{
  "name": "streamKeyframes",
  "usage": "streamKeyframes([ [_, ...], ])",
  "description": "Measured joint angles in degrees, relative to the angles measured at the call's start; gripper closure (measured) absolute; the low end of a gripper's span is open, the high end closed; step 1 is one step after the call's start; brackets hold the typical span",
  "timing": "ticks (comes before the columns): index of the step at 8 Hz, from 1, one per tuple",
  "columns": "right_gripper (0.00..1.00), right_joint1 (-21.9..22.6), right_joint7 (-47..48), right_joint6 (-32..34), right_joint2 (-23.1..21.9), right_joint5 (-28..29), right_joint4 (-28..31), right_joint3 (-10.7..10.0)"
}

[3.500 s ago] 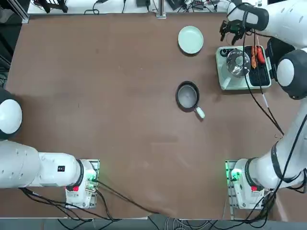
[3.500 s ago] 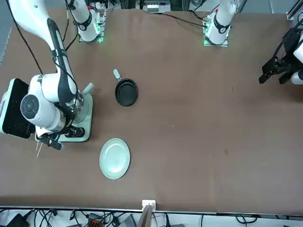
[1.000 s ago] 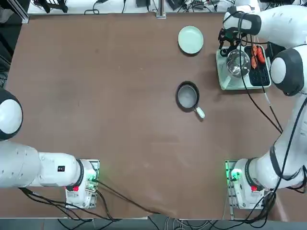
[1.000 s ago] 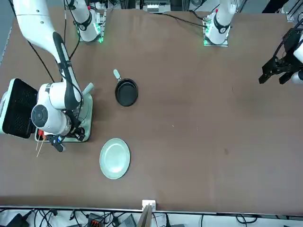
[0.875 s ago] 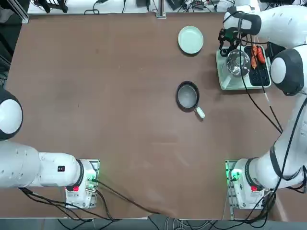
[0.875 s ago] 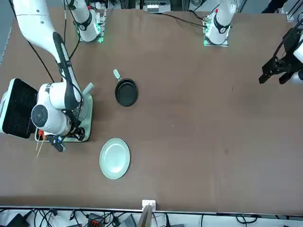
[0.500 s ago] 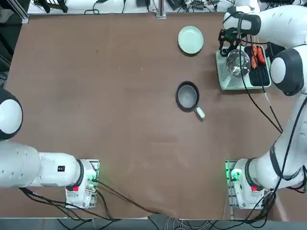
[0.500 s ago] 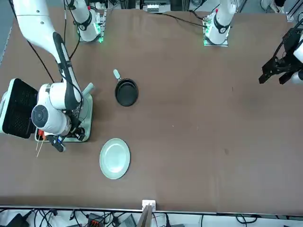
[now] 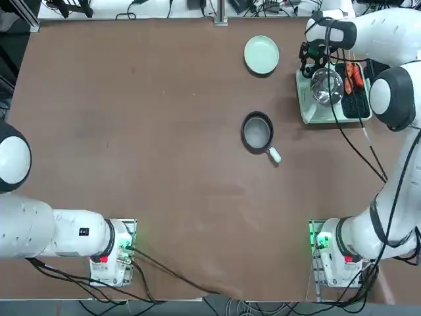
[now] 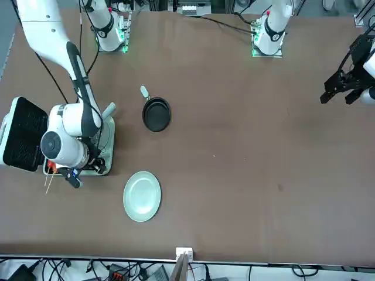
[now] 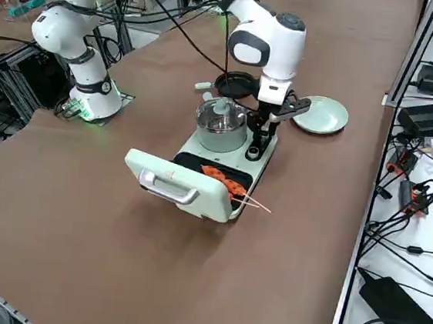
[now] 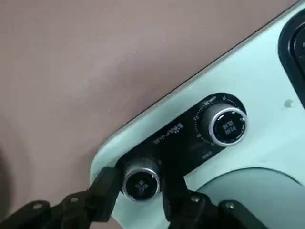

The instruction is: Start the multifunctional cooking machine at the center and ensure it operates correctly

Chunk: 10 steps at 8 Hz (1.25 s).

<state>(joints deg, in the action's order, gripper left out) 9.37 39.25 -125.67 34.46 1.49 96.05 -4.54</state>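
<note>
The multifunctional cooking machine (image 9: 314,113) sits at the table's far right, pale mint green, with a glass-lidded pot (image 11: 222,120), orange sausages (image 11: 224,180) on its black grill plate, and its hinged lid (image 11: 172,185) folded open. My right gripper (image 12: 141,187) is down at the machine's far corner, its black fingers (image 12: 107,188) straddling a small chrome-faced knob (image 12: 141,182) with only thin gaps either side. It is open and narrow. A second knob (image 12: 224,125) sits beside it on the same dark panel. From overhead the gripper (image 9: 308,64) hangs over that corner.
A small dark frying pan (image 9: 257,130) with a white handle lies left of the machine, toward the table's middle. A round pale green plate (image 9: 261,54) rests near the far edge. A wooden skewer (image 11: 255,204) sticks out past the grill side.
Since the earliest frames the right arm came down from above the far edge to the machine's knob corner. Over the last second it stayed there while its fingers narrowed around the knob.
</note>
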Motion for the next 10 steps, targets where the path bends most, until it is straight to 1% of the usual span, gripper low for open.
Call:
streamKeyframes([
  [1, 0.52, 0.0, -0.1, 0.0, 0.0, 0.0, 0.0, 0.0],
  [2, 0.56, 0.0, -0.4, 0.1, -0.1, -0.1, -0.1, 0.0],
  [7, 0.56, 0.1, -5.1, 0.1, -0.1, -0.2, -0.1, 0.0],
  [10, 0.56, 0.1, -13.9, 0.1, -0.1, -0.2, -0.1, 0.0],
])
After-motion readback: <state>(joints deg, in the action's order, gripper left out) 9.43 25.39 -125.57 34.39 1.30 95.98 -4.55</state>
